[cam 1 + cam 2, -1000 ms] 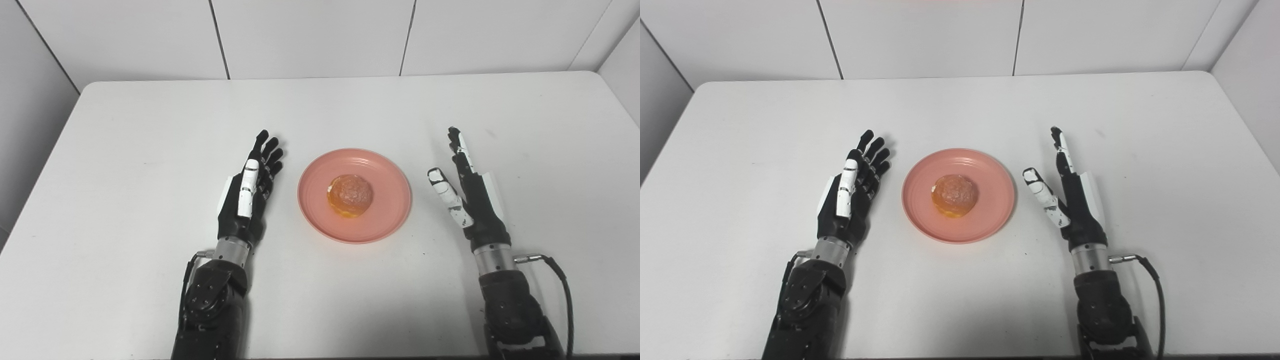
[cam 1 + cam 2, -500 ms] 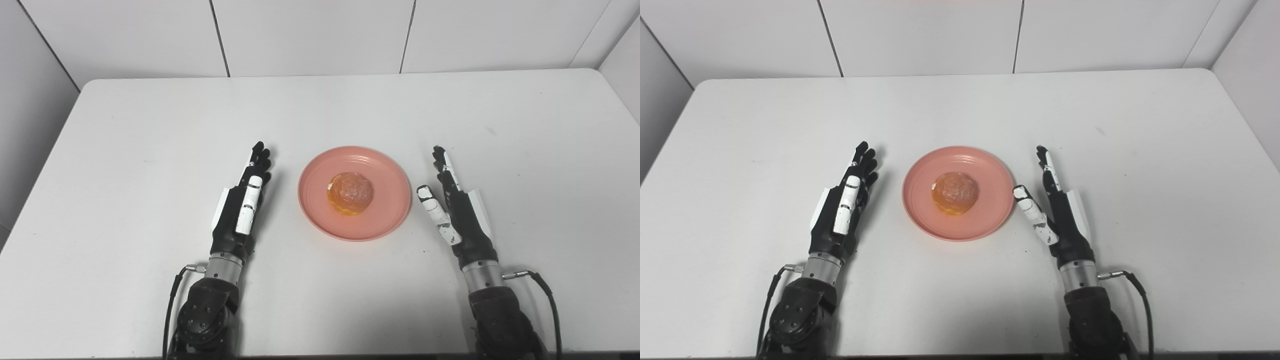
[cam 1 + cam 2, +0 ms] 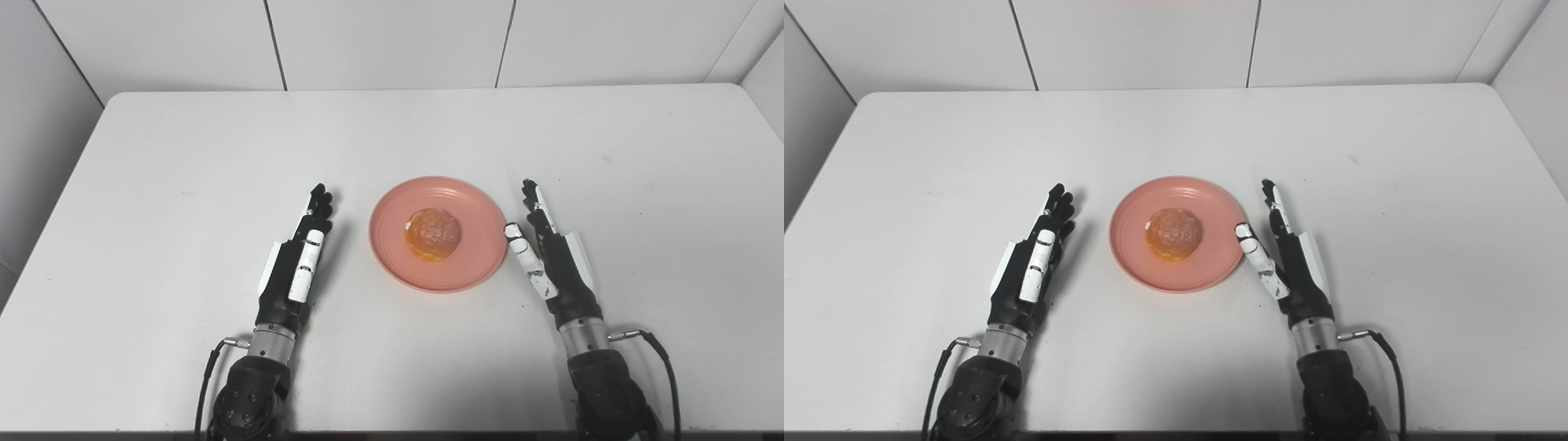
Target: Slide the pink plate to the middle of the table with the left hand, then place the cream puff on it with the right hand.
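**Both hands empty, puff on plate mid-table**

I see the pink plate (image 3: 437, 234) sitting about mid-table on the white table (image 3: 184, 159), with the cream puff (image 3: 432, 234) lying on it, roughly centred and a bit toward the plate's left half. Nothing is holding either one.

My left hand (image 3: 294, 266) is left of the plate, edge-on, fingers (image 3: 318, 205) stretched straight and held close together, pointing away from me. It grips nothing. There is a clear strip of table between it and the plate rim, so no contact there.

My right hand (image 3: 1289, 263) is just right of the plate, also edge-on, fingers (image 3: 1272, 199) straight and extended, the thumb (image 3: 1252, 248) angled out toward the plate. The hand is empty and spread. The thumb tip sits right at the plate's right rim; I cannot tell whether it actually touches the rim or is only just beside it.

Both forearms come in from the bottom edge. I cannot tell whether the hands rest on the table surface or sit just above it.
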Controlling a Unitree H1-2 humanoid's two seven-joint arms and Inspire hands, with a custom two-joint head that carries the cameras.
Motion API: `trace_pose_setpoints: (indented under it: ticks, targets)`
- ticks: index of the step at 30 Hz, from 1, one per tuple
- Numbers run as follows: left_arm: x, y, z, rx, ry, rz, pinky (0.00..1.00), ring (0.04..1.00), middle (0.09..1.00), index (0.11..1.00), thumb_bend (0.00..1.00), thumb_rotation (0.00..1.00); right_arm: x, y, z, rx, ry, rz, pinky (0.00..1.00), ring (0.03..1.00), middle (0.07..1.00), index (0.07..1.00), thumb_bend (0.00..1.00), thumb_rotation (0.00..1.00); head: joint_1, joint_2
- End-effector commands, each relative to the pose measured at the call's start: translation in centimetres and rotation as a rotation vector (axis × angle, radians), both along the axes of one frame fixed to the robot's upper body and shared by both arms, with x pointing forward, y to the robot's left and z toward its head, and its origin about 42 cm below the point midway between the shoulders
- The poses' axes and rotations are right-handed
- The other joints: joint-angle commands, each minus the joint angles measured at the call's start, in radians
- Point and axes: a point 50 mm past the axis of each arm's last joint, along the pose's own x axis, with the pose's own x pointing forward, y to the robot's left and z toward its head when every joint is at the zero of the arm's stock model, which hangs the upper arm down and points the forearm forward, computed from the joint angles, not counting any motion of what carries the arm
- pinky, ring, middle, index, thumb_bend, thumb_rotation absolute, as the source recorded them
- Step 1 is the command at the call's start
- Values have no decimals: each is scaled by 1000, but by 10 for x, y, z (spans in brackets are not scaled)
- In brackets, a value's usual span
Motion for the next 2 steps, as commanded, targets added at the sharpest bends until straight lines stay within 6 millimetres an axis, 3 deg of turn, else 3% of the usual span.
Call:
trace_pose_setpoints:
  ticks: [1,2]
  targets:
    - [-8,7,-18,33,58,13,1000,1000,1000,1000,440,1000,3,4,11,4,-26,12,983,998,1000,1000,317,1000,1,1]
    - [-8,7,-18,34,55,13,1000,1000,1000,1000,437,1000,3,4,11,0,-24,11,982,997,1000,1000,322,1000,0,-2]
